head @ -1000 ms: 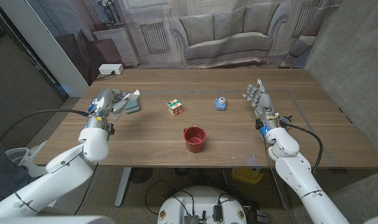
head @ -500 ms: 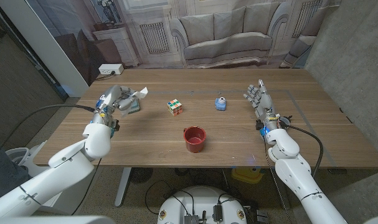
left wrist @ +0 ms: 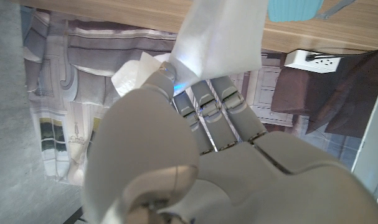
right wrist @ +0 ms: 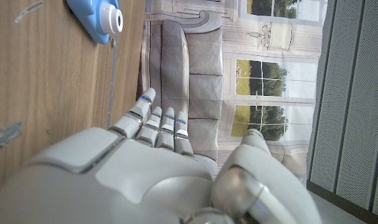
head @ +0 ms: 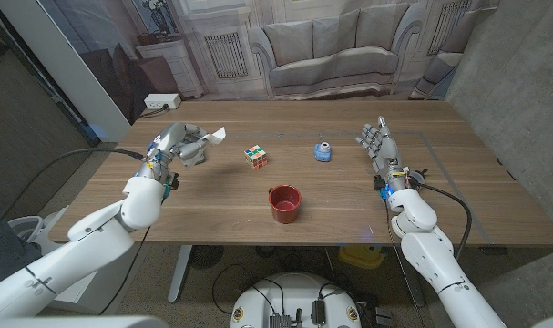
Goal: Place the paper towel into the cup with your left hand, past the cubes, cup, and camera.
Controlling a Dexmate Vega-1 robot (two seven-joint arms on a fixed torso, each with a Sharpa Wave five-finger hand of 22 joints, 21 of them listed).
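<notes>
Paper towel (head: 209, 137) is hanging pinched in the left hand (head: 178, 144), raised above the desk (head: 458, 196) near its left edge, presumably lifted clear so it can travel over the obstacles. Red cup (head: 284, 203), the target, is standing open-mouthed near the front edge at mid-desk. Coloured cube (head: 256, 157) and blue camera (head: 322, 151) are sitting behind it. Right hand (head: 379, 147) is waiting empty near the right edge, fingers extended and apart.
</notes>
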